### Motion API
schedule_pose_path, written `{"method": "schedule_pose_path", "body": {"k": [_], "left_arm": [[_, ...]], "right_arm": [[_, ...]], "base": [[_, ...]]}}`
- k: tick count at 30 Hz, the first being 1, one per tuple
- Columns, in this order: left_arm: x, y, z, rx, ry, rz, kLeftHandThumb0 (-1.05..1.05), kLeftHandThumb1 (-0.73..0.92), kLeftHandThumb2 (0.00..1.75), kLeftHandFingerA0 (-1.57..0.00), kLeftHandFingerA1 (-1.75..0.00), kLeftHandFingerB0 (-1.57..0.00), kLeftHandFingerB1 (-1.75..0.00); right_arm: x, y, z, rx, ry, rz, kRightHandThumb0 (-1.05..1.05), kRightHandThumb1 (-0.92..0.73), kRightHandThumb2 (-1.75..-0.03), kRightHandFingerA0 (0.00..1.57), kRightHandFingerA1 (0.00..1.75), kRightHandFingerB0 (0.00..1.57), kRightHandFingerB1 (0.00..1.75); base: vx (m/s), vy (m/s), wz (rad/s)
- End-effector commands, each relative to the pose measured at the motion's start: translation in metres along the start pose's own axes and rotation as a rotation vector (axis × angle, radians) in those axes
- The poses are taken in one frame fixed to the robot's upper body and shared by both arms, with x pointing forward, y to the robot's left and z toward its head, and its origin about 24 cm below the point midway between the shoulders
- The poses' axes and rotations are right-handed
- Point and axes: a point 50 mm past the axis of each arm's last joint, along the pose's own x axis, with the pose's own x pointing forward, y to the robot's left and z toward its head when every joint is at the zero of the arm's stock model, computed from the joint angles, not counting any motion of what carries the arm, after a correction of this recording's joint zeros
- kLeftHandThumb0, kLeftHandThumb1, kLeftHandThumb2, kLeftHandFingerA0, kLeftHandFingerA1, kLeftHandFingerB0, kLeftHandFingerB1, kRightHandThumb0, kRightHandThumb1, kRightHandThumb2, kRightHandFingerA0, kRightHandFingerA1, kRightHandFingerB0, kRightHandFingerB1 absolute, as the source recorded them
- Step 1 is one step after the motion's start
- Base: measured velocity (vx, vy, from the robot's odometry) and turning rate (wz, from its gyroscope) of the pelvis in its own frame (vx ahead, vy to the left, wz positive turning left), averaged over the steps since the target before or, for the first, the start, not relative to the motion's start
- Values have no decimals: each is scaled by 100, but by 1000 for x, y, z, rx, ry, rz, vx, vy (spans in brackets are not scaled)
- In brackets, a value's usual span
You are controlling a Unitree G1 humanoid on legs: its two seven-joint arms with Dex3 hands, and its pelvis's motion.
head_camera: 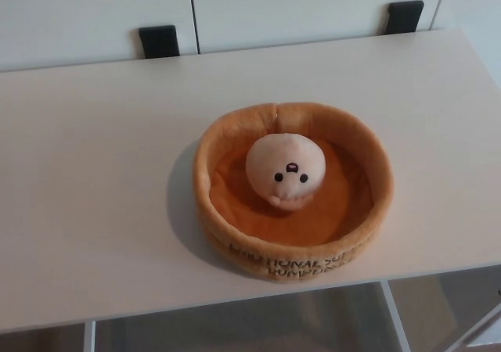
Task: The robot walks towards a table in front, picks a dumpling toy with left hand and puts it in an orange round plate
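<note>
A pale peach dumpling toy [285, 169] with a small black face lies inside the orange round plush plate [235, 246], slightly left of its middle. The plate has a thick soft rim with dark lettering on its near side and stands on the white table [94, 195], toward the front edge. Neither of my hands shows in the head view.
Two black brackets [159, 41] [404, 16] sit at the table's far edge against a white panelled wall. The table's front edge runs along the bottom of the picture, with a white leg [395, 317] and the floor below it.
</note>
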Motion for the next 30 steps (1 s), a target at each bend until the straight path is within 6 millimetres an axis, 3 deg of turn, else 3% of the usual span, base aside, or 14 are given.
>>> {"method": "schedule_pose_path", "body": {"k": [1, 7, 8, 9, 10, 13, 14, 16, 20, 22, 24, 27, 28, 30], "left_arm": [[-7, -26, -43, 103, 47, -63, -81, 82, 66, -74, -52, -57, -38], [42, -42, -79, 66, 337, -302, -47, 70, 61, -76, -58, -42, -40], [48, -44, -81, 38, 367, -321, -51, 57, 85, -63, -65, -31, -50], [52, -45, -82, 4, 387, -332, -51, 57, 85, -63, -65, -31, -50], [59, -49, -86, -51, 412, -352, -39, 66, 58, -50, -49, -25, -32], [77, -62, -93, -174, 517, -416, -39, 60, 58, -43, -46, -22, -30], [80, -63, -93, -199, 538, -415, -36, 60, 58, -52, -61, -28, -34], [83, -63, -92, -224, 553, -408, -36, 60, 58, -52, -61, -28, -34], [101, -56, -86, -258, 597, -290, -40, 77, 62, -70, -71, -58, -50], [107, -55, -83, -281, 603, -231, -40, 77, 62, -70, -71, -58, -50], [111, -64, -75, -271, 588, -146, -39, 55, 83, -60, -74, -28, -47], [113, -71, -71, -270, 571, -129, -41, 55, 84, -58, -72, -28, -47], [112, -73, -71, -268, 565, -136, -37, 66, 59, -63, -65, -36, -33], [111, -75, -71, -266, 561, -143, -37, 66, 59, -63, -65, -36, -33]], "right_arm": [[-3, -12, -9, -31, 28, -46, -31, -66, -59, 75, 64, 50, 47], [-4, -11, -11, -51, 37, -48, -28, -66, -59, 72, 62, 49, 46], [-3, -11, -11, -52, 35, -48, -28, -65, -59, 74, 63, 49, 46], [-3, -11, -10, -54, 32, -48, -28, -65, -59, 74, 63, 49, 46], [-3, -11, -9, -57, 31, -47, -29, -66, -59, 75, 63, 50, 46], [-3, -9, -10, -75, 32, -36, -30, -66, -59, 73, 62, 49, 45], [-3, -7, -9, -74, 28, -32, -29, -66, -59, 72, 64, 49, 46], [-2, -5, -8, -71, 21, -29, -29, -66, -59, 72, 64, 49, 46], [0, -7, 0, -64, 7, -31, -30, -65, -59, 75, 62, 50, 46], [1, -7, 2, -47, 2, -28, -30, -65, -59, 75, 62, 50, 46], [2, -7, 8, -37, -18, -29, -29, -64, -59, 73, 63, 51, 47], [3, -11, 15, -64, -47, -32, -28, -64, -59, 69, 62, 50, 47], [3, -12, 17, -77, -50, -34, -28, -65, -59, 77, 63, 49, 45], [4, -13, 20, -91, -52, -35, -28, -65, -59, 77, 63, 49, 45]], "base": [[0, 0, 0], [0, 0, 0], [0, 0, 0], [0, 0, 0], [0, 0, 0], [0, 0, 0], [0, 0, 0], [0, 0, 0], [0, 0, 0], [0, 0, 0], [0, 0, 0], [0, 0, 0], [0, 0, 0], [0, 0, 0]]}}
